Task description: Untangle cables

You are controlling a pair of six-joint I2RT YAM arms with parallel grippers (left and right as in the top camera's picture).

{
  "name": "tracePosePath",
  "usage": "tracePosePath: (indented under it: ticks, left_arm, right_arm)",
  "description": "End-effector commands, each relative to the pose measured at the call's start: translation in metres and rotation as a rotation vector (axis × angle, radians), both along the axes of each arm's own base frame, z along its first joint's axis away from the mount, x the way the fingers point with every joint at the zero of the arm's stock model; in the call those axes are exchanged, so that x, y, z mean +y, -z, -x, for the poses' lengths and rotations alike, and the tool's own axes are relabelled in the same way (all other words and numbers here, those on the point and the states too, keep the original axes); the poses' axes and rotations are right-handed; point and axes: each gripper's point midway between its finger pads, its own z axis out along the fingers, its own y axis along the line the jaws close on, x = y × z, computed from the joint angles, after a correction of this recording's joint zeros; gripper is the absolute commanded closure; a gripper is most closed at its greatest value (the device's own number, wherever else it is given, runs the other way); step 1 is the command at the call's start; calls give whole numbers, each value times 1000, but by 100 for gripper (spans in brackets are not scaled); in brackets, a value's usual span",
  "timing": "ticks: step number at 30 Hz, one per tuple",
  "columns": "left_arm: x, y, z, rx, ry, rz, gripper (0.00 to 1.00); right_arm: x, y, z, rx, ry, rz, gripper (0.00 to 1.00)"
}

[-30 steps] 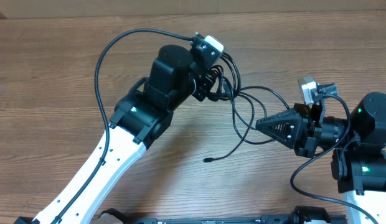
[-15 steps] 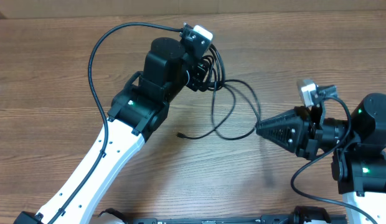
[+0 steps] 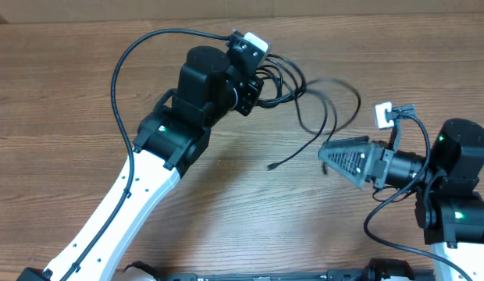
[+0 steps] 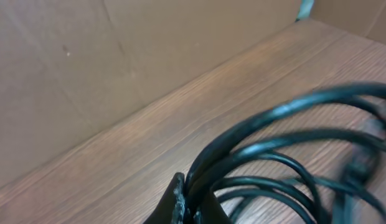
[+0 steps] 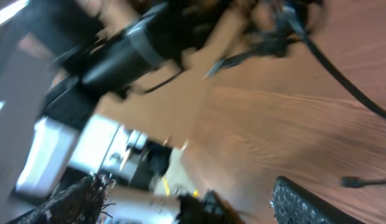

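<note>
Table (image 3: 62, 94): bare wood. It gives you room to spread the cords flat once they come apart.
Left arm (image 3: 140, 187): reaches from your near-left corner toward the middle-far part of the table. My guess is that it acts as the anchor and lifts the tangle so the loops hang free.
Right arm (image 3: 460, 179): is raised at your right with its wrist turned left toward the dangling loops, placed to pick out 1 strand.
Cables (image 3: 282, 92): several thin black cords bunched at the left fingertips. They fan out to the right in blurred loops between the 2 arms, and most look clear of the table.
Left gripper (image 3: 261, 87): clamped tight on the bundle. The left wrist view shows the cords (image 4: 274, 149) spreading from the pinched tips (image 4: 180, 200).
Right gripper (image 3: 326, 154): jaws spread wide and holding nothing. In the right wrist view its fingers (image 5: 305, 202) sit far apart over bare wood, and the loops lie near but not touching.
Loose end (image 3: 270, 166): 1 cord trails down to a small plug between the arms. It looks like the easiest strand to take, but it is too blurred to judge whether it has slipped free of the knot.
</note>
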Motion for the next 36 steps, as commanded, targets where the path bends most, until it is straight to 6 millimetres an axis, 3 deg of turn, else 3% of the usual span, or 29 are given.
tracePosePath:
  ticks: [1,8,17,26,29,36]
  left_arm:
    - [-1,-47,22,-72,62,98,96]
    - [-13,-66,47,-52,165,197,96]
    - [-38,-69,67,-52,243,206,96]
    - [-48,-70,78,-54,302,205,96]
    - [-53,-71,85,-67,360,198,96]
    - [-66,-83,102,-93,492,238,96]
  right_arm:
    - [-16,10,-24,71,194,56,16]
    - [-26,18,-36,132,298,70,15]
    - [-34,22,-44,172,371,74,12]
    - [-49,33,-55,276,506,67,7]
    - [-53,35,-57,334,548,38,0]
    - [-53,29,-60,484,598,-99,0]
